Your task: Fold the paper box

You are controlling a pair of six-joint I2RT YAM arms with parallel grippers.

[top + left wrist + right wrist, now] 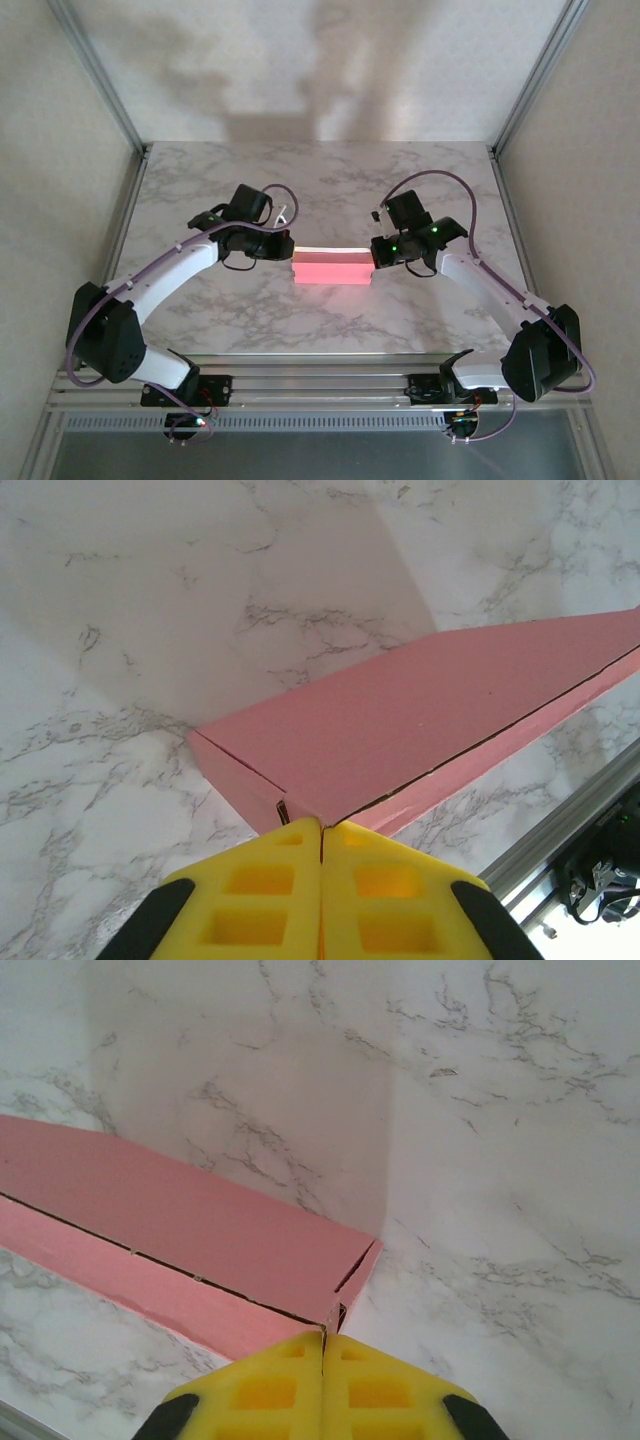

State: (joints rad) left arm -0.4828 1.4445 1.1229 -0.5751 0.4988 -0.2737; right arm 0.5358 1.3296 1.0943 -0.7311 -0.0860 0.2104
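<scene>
Top external, left claw [290,256], right claw [373,257] pinching paper box [331,270]; marble table [200,300]

No text, label, brand, number or sign can be read anywhere. The paper box [332,268] shows only plain pink card, without print or marking.

Table [330,170] lies open beyond and before the paper box [332,268].
</scene>
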